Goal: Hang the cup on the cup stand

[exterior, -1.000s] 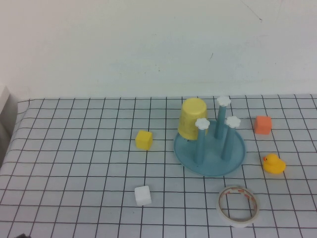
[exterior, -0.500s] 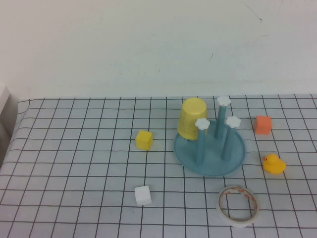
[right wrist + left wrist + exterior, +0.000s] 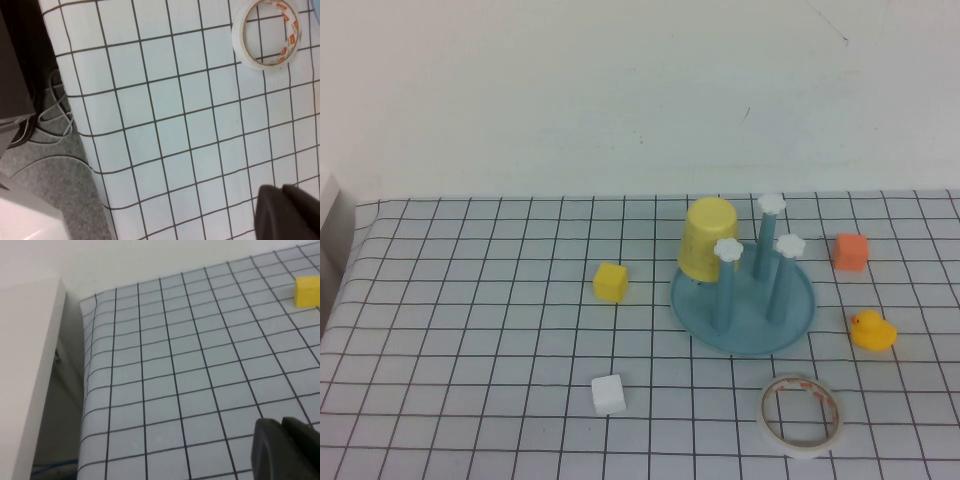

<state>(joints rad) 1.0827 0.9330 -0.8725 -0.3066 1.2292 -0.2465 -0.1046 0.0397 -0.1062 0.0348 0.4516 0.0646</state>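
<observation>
yellow cup [image 3: 708, 239] sat upside down on the blue cup stand's [image 3: 743, 305] 10 o'clock peg, left gripper [image 3: 287, 450] over bare grid cloth, right gripper [image 3: 290, 212] near tape ring [image 3: 266, 33], both looked pinched closed

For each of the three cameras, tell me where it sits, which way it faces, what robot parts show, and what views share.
High view: raised, facing the wall; yellow plastic cup upended on the blue pegged cup stand; no arms show.
Left wrist view: above the table's left edge; left gripper tips show, shut.
Right wrist view: above the table's near edge; right gripper tips show, shut.
Shared: small yellow cube, high and left; white tape ring, high and right.
</observation>
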